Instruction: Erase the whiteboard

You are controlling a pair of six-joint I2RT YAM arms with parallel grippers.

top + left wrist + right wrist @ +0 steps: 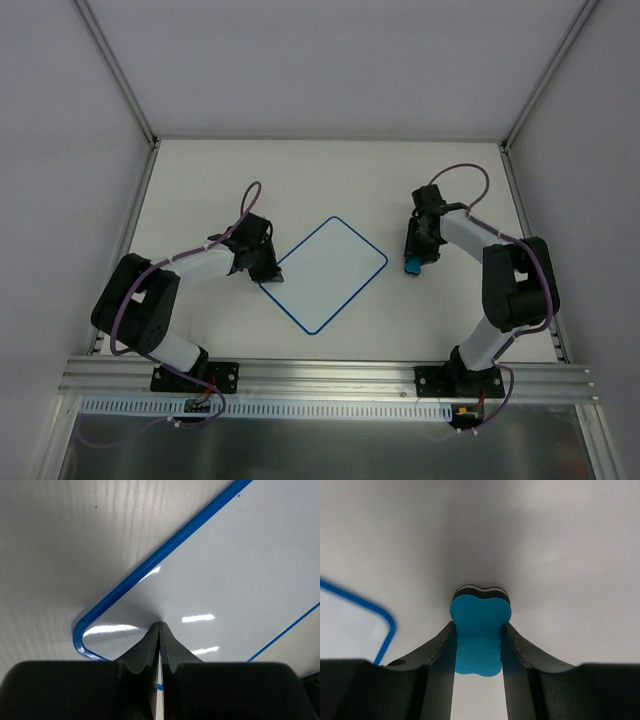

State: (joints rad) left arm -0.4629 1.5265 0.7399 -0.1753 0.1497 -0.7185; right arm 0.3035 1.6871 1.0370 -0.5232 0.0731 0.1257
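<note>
No writing shows on the whiteboard [325, 272], which lies tilted in the middle of the top view on the table [200, 180]. So I think the wiping is mostly done. My left gripper [159, 630] is closed tight on nothing, tips down on the board near its left corner. My right gripper [413, 258] squeezes the blue eraser [479, 635], off the board, just to its right. A tiny speck at the top right of the left wrist view might be ink; then one wipe is left.
</note>
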